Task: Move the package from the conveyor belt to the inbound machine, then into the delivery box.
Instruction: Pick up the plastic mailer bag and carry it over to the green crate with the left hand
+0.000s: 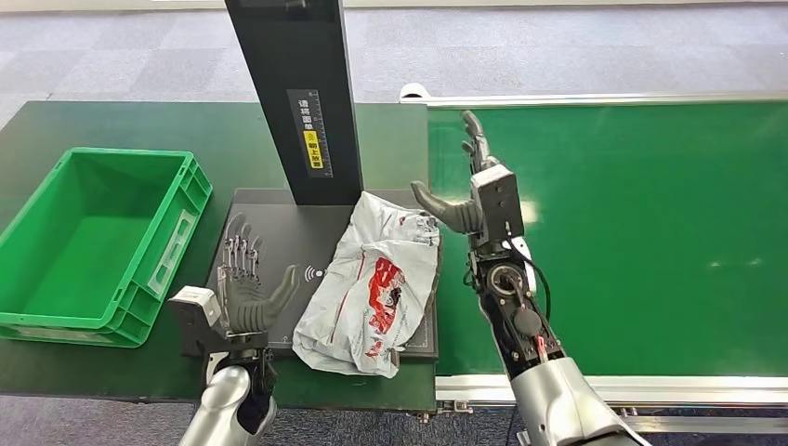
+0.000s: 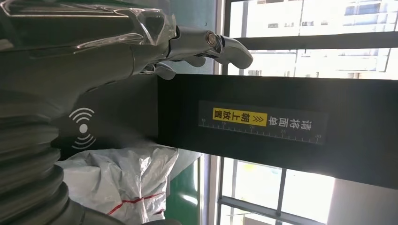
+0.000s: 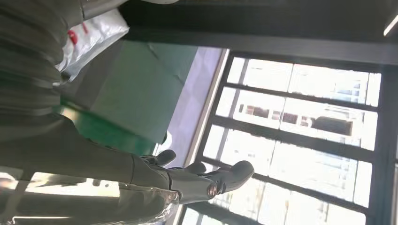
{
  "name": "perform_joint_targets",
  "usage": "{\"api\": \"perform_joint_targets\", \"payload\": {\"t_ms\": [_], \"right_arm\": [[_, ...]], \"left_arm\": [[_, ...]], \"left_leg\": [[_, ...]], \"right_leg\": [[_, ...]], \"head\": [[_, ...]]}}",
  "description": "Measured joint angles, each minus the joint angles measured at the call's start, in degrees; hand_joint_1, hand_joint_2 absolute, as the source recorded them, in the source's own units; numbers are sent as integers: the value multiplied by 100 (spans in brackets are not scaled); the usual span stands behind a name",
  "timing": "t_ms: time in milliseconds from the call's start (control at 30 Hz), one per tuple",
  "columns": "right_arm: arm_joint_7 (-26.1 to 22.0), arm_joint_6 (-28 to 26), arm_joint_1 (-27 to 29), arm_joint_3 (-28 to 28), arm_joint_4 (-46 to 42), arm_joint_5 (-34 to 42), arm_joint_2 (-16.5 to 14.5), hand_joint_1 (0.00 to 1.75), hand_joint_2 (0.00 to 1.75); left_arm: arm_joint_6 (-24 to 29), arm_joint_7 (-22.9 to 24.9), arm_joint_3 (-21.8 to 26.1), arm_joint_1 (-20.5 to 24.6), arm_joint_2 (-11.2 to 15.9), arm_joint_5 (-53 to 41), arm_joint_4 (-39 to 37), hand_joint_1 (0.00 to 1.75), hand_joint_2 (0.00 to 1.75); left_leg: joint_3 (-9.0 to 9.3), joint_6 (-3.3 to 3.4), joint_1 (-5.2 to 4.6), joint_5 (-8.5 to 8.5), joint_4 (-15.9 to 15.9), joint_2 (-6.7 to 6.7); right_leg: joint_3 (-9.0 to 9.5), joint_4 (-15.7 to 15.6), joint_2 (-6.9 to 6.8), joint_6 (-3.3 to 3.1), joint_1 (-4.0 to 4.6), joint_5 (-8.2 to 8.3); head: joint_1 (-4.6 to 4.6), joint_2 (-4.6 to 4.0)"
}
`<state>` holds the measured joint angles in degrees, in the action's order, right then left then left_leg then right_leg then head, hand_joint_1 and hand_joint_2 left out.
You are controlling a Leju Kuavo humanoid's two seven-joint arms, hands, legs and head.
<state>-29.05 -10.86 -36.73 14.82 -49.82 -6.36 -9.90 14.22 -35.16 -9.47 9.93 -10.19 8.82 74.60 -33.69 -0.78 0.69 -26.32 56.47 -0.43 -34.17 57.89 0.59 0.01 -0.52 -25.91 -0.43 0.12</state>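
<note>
A crumpled white plastic package (image 1: pixel 372 283) with red print lies on the black plate of the inbound machine (image 1: pixel 269 232), its right edge hanging toward the conveyor belt (image 1: pixel 632 232). My right hand (image 1: pixel 469 190) stands just right of the package with fingers spread and thumb pointing at it, holding nothing. My left hand (image 1: pixel 246 283) hovers open over the plate's left part, beside the package. The package (image 2: pixel 124 183) and the machine's black column (image 2: pixel 263 126) show in the left wrist view. A corner of the package (image 3: pixel 91 35) shows in the right wrist view.
A green delivery box (image 1: pixel 98 242) sits on the dark table left of the machine. The machine's black column (image 1: pixel 297 93) rises behind the plate. The green conveyor belt stretches to the right, with a metal rail (image 1: pixel 604 386) along its near edge.
</note>
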Motion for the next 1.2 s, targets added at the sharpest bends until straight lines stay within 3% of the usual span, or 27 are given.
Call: {"api": "perform_joint_targets", "payload": {"t_ms": [100,267,433,567,700,1200], "right_arm": [[48,-197,238,3,-350,-204,50,0,175],[293,-1124,743,12,-938,-1404,98,0,175],[138,-1317,1539,-259,-1646,-1270,100,0,175],[222,-1197,1943,-503,-1968,-1182,97,0,175],[716,-684,2109,-722,-1982,-1100,96,0,175],[1352,85,2148,-1273,-1277,-623,99,0,175]], "left_arm": [[-26,40,35,-65,13,-25,122,0,175],[-84,159,69,-160,6,-252,275,0,175],[-187,243,91,-205,-8,-452,334,0,175],[-304,244,88,-222,-29,-574,343,0,175],[-383,281,53,-195,-49,-755,314,0,175],[-527,692,-63,65,-110,-1289,-17,0,175]], "left_leg": [[1,0,0,0,0,0],[6,0,1,1,0,-4],[1,1,0,-1,0,-5],[1,3,0,-3,-1,-3],[4,3,0,-2,-1,-2],[3,3,0,-2,-1,-2]], "right_leg": [[0,0,0,0,0,0],[3,0,-1,0,1,0],[2,-1,-1,0,0,-2],[2,-2,-1,0,0,-2],[3,-2,-1,0,0,-1],[1,-2,-1,0,0,-1]], "head": [[-1,1],[0,2],[0,2],[1,0],[1,1],[0,1]]}}
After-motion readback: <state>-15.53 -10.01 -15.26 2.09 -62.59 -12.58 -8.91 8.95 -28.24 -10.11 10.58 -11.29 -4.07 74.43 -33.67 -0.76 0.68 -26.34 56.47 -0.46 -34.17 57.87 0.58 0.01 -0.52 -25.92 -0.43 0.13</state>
